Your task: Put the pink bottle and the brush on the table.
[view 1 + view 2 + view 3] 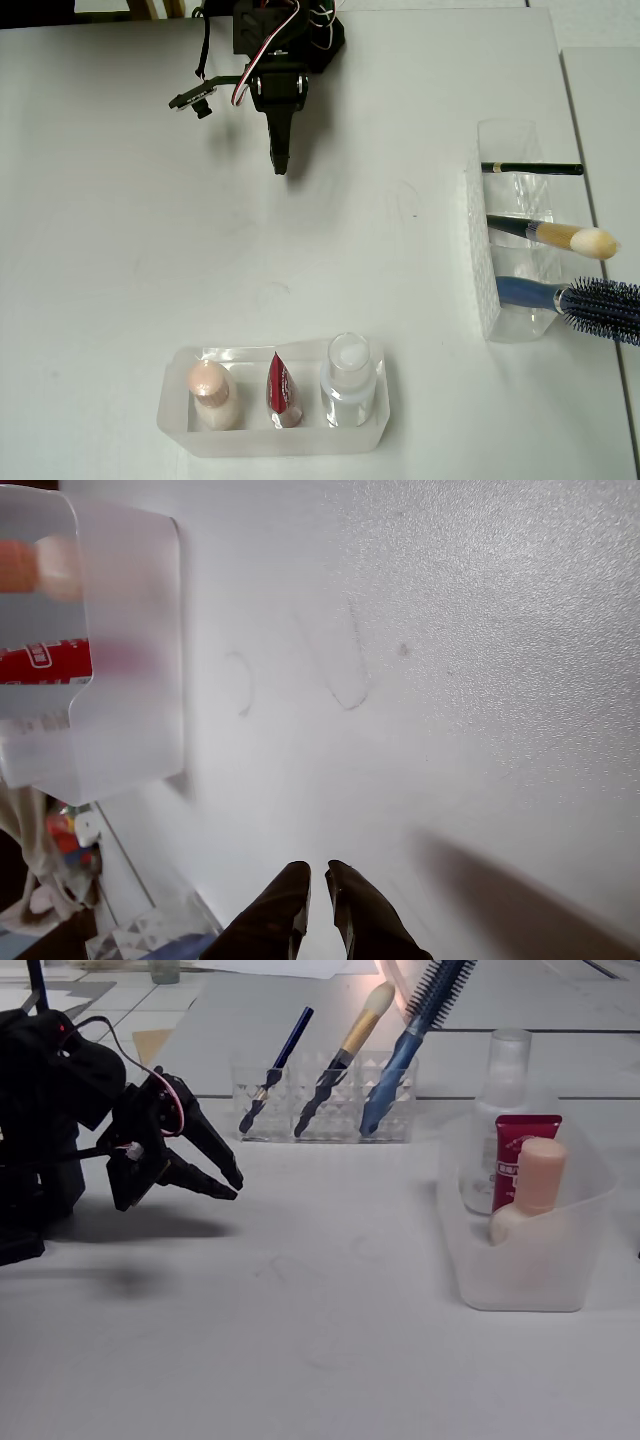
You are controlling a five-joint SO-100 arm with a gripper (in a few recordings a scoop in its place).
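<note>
Overhead view, as I read it from my station: the gripper hung over bare table, well apart from the frosted tray, holding nothing. From above its fingers looked like a single dark point; the gripper was shut, with its fingertips together.

The pink bottle stood upright in the end compartment of the tray, beside the red tube, with the clear bottle at the other end. The fixed view showed the pink bottle nearest the camera, its cap clearing the tray rim. In the wrist view I could make out only a blurred pink shape and a red label through the tray wall.

The brush leaned in the middle slot of the clear rack, away from the tray, between the dark pencil and the blue hairbrush.
</note>
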